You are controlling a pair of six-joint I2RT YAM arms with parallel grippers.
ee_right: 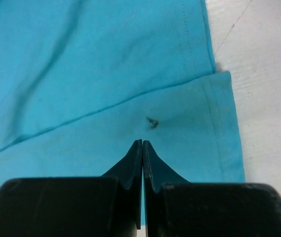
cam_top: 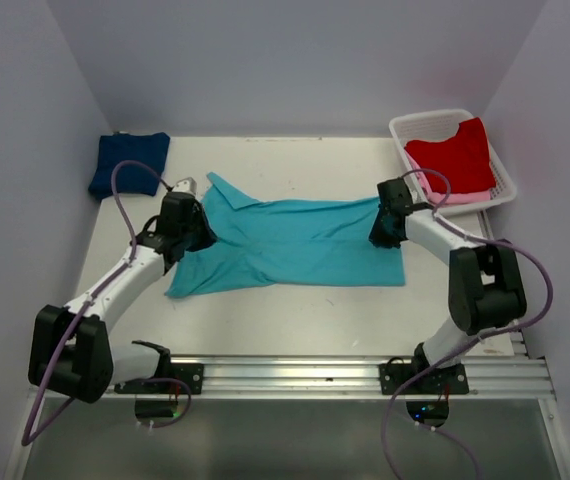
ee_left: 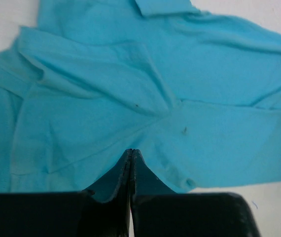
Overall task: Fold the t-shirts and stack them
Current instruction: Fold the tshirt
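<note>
A turquoise t-shirt (cam_top: 295,245) lies spread flat across the middle of the table, with creases and a sleeve folded in at its left end. My left gripper (cam_top: 201,232) hovers over that left end, jaws shut with no cloth between them (ee_left: 131,151). The right gripper (cam_top: 377,232) is over the shirt's right hem, also shut and holding nothing (ee_right: 142,142). A navy t-shirt (cam_top: 128,163) sits folded at the back left. The red t-shirt (cam_top: 455,155) lies on a pink one (cam_top: 457,198) in the basket.
A white slotted basket (cam_top: 405,128) stands at the back right corner. Walls close off the table's left, back and right sides. Bare white tabletop (ee_right: 263,74) shows just right of the shirt's hem. The rail with the arm bases (cam_top: 295,375) runs along the near edge.
</note>
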